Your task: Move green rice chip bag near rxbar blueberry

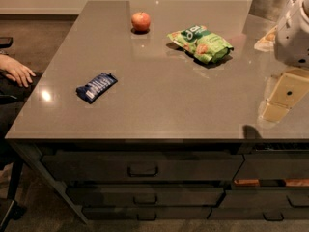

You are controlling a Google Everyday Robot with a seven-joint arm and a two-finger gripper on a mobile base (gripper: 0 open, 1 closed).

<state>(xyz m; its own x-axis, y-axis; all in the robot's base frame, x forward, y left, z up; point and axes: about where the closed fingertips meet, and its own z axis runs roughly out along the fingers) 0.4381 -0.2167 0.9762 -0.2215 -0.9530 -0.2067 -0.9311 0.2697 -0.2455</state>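
Note:
The green rice chip bag (200,43) lies on the grey counter (159,105), towards the back and right of centre. The rxbar blueberry (96,86) lies flat at the front left of the counter, well apart from the bag. My gripper (274,111) hangs at the right edge of the view, below the white arm (292,33). It is above the counter's front right part, to the right of and nearer than the bag, and touches neither object.
A red apple (140,21) sits at the back, left of the bag. A pale packet (265,38) lies at the far right. A person's hand (17,71) rests beyond the counter's left edge. Drawers (142,168) run below the front edge.

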